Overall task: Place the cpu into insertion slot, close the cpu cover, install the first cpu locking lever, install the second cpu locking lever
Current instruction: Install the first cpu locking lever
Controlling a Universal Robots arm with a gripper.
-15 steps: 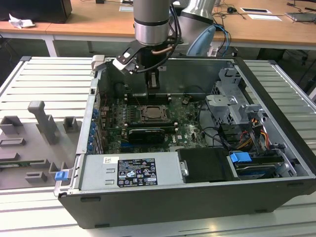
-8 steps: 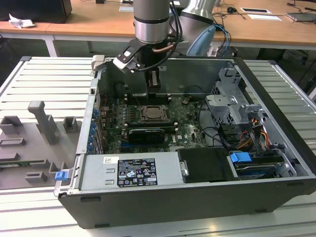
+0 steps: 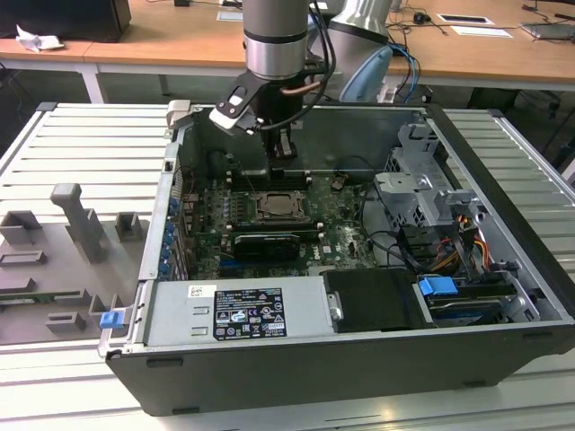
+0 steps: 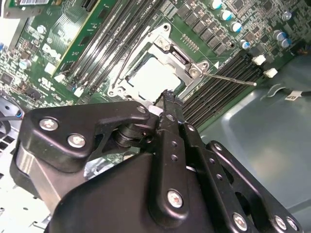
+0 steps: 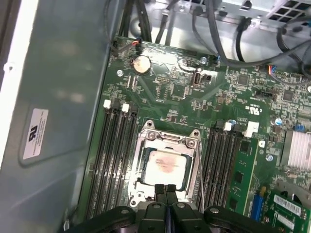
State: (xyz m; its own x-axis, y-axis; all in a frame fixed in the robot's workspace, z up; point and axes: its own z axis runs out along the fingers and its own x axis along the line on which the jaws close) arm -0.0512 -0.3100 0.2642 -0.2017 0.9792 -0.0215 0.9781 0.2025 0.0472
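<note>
Gripper [image 5: 165,188] is seen nearest in the first wrist view, with fingers [image 5: 159,195] pressed together, no gap, nothing held between them. The tips are set at the near edge of the insertion slot [image 5: 140,188]; contact cannot be told. Just past the tips the cpu [image 5: 165,166] is seated in the slot, lying flat with its pale top up. It is square, so no long axis, and its edges are lined up with the memory slots [image 5: 116,150] flanking it on both sides. The cover [image 5: 167,140] is laid flat around the cpu, and the chip is seen through its window. In the second wrist view one thin lever [image 4: 233,79] is seen jutting from a cover corner across the memory slots, its long axis angled away from the slot. A second lever [image 4: 126,57] is run along the opposite side. Whether either is latched cannot be told. Farther off, in the exterior view, the arm is held upright inside the open case [image 3: 359,359], over the board [image 3: 341,233].
</note>
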